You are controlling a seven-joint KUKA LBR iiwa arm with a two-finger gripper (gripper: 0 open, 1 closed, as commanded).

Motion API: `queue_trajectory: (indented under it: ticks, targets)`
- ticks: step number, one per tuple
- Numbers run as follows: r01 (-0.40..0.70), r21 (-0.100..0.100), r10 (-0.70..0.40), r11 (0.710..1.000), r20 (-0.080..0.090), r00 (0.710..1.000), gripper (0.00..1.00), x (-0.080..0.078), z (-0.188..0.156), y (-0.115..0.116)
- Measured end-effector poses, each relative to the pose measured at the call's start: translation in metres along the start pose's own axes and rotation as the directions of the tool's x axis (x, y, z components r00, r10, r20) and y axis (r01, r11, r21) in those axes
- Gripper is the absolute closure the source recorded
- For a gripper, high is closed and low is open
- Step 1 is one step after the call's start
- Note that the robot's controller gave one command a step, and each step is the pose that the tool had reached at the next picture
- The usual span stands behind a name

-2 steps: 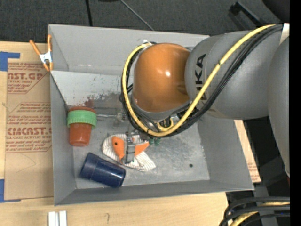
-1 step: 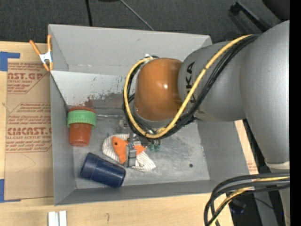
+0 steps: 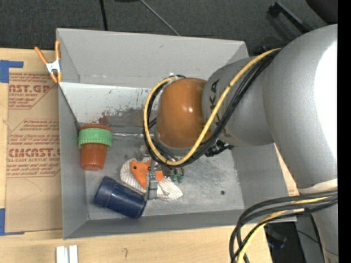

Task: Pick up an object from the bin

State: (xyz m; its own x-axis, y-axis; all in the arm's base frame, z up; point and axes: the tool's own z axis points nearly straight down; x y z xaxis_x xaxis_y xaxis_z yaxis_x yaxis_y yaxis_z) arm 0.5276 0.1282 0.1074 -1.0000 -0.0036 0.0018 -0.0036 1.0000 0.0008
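Observation:
My gripper (image 3: 153, 183) reaches down from under the arm's orange dome at the bin's front middle. It is right over a white ribbed cloth-like thing (image 3: 166, 191) with a small orange piece (image 3: 141, 172) on it. Whether the gripper touches it cannot be told. A dark blue cylinder (image 3: 119, 198) lies on its side just left of the white thing, near the bin's front wall. Further left are reddish-brown plant pots or cups with a green band (image 3: 94, 146), close to the left wall.
The arm's big grey body and orange dome with cables cover the bin's middle and right. Bare bin floor lies to the right of the white thing and along the back wall.

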Motion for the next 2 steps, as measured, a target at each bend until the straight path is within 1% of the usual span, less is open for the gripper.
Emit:
queue_trajectory:
  ticks: [1,2]
  targets:
    - [0.133,0.0,-0.133,0.991,0.002,0.991,1.0,-0.0143,0.0337,-0.0053]
    - [0.133,-0.001,-0.133,0.991,0.002,0.991,1.0,-0.0143,0.0337,-0.0053]
